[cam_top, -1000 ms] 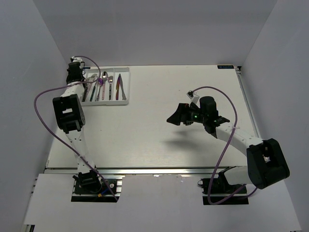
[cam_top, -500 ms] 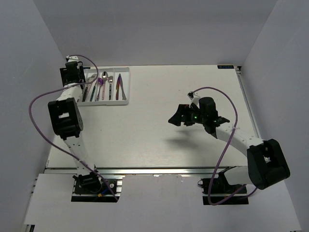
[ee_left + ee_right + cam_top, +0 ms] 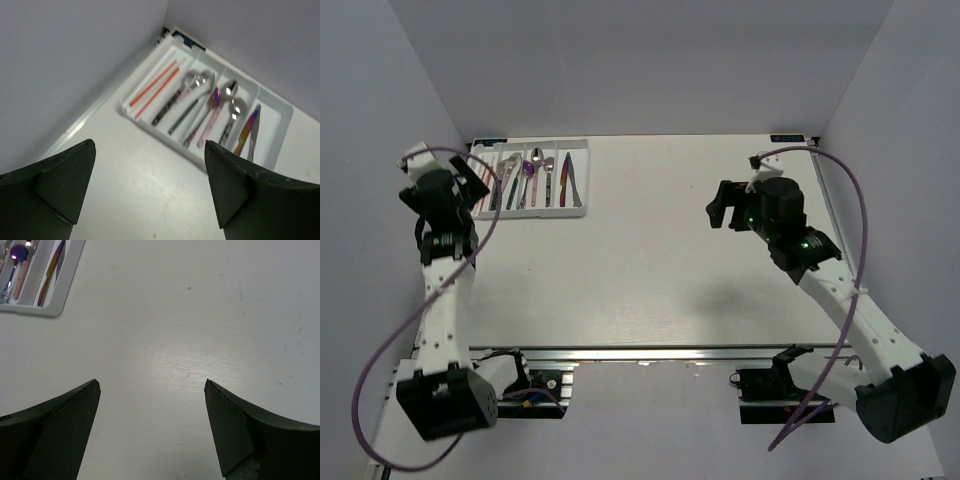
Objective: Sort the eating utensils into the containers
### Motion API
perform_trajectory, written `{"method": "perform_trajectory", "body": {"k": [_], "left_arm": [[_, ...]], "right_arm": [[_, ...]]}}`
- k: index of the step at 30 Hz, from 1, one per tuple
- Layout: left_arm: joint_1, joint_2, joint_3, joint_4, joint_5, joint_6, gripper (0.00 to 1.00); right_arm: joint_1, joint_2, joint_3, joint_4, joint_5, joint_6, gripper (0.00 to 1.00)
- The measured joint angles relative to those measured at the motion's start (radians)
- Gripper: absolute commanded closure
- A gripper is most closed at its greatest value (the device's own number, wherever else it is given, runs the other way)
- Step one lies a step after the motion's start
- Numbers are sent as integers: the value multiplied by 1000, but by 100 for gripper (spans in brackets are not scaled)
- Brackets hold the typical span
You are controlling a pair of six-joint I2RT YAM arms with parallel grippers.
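Note:
The white tray (image 3: 545,212) of containers sits at the table's far left and holds the eating utensils (image 3: 532,178). In the left wrist view the tray (image 3: 240,76) shows two red chopsticks (image 3: 155,89) in its end slot. The other slots show forks (image 3: 192,82), spoons (image 3: 227,107) and an iridescent knife (image 3: 247,127). My left gripper (image 3: 470,178) (image 3: 150,145) hangs open and empty just left of the tray, raised above the table. My right gripper (image 3: 723,205) (image 3: 151,382) is open and empty over bare table at the right, with the tray's corner (image 3: 50,312) far off.
White walls close in the table on the left, back and right; my left arm is close to the left wall. An aluminium rail (image 3: 640,352) runs along the near edge by the arm bases. Purple cables loop from both arms.
My left gripper has opened and drawn back from over the tray's far-left end to its left side. My right arm has swung right and farther back, still open.

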Motion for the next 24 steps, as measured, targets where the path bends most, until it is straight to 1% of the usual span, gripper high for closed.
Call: {"method": "perform_trajectory", "body": {"k": [2, 5, 8, 11, 13, 16, 19, 24], "left_arm": [[-15, -121, -127, -22, 23, -23, 2], [-55, -243, -252, -62, 72, -46, 2], [-103, -328, -300, -118, 127, -58, 2], [-156, -417, -323, -148, 168, -55, 2], [-201, -494, -354, -145, 166, -54, 2], [-257, -618, -406, -167, 149, -55, 2], [-266, -649, -408, -163, 127, -56, 2], [-267, -618, -415, -163, 113, -58, 2]], "right_arm": [[0, -61, 27, -55, 56, -15, 11], [0, -159, 39, -124, 97, -34, 11], [0, -259, 35, -184, 119, -48, 11], [0, -355, -2, -211, 132, -50, 11], [0, -404, -32, -234, 144, -50, 11], [0, -438, -83, -264, 162, -45, 11], [0, -453, -140, -286, 166, -38, 11], [0, -456, -187, -302, 175, -23, 10]]}}
